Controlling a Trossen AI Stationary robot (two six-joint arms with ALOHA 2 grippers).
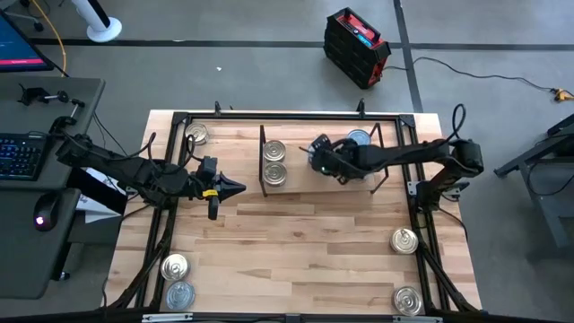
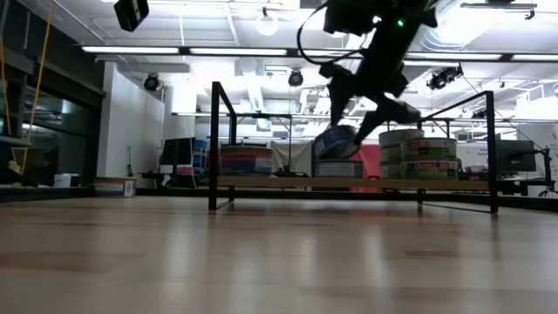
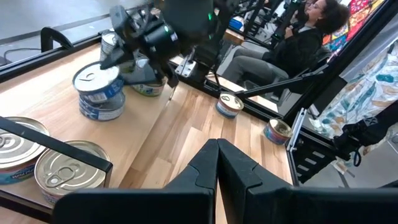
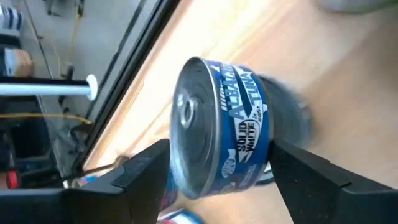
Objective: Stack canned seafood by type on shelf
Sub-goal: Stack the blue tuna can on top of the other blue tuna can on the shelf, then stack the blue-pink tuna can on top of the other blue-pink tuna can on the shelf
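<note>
The tabletop (image 1: 296, 224) carries the shelf (image 1: 309, 170) toward twelve o'clock, black uprights at each end. On the shelf, a gold-lidded pair (image 1: 274, 162) lies near its nine o'clock end and green-label stacks sit toward its three o'clock side, a blue-label tin near the middle. Loose tins remain on the tabletop: two at seven o'clock (image 1: 177, 280), two at four to five o'clock (image 1: 405, 269), one near eleven o'clock (image 1: 196, 135). The right hand (image 4: 217, 162) is over the shelf, grasping a blue tuna tin (image 4: 221, 146) across its side wall; the tin is tilted, clear of the board, right over the lower blue-label tin. The left hand (image 1: 235, 187) waits at nine o'clock of the shelf, fingers pressed together and empty. Judgement: the step in hand is seating this tin on the like-labelled tin. To do it well, level the tin first, centre it over the lower tin's lid, lower until rims meet, and only then let go. A tilted release risks the tin sliding off or toppling the stack; keep the wrist clear of the upright.
</note>
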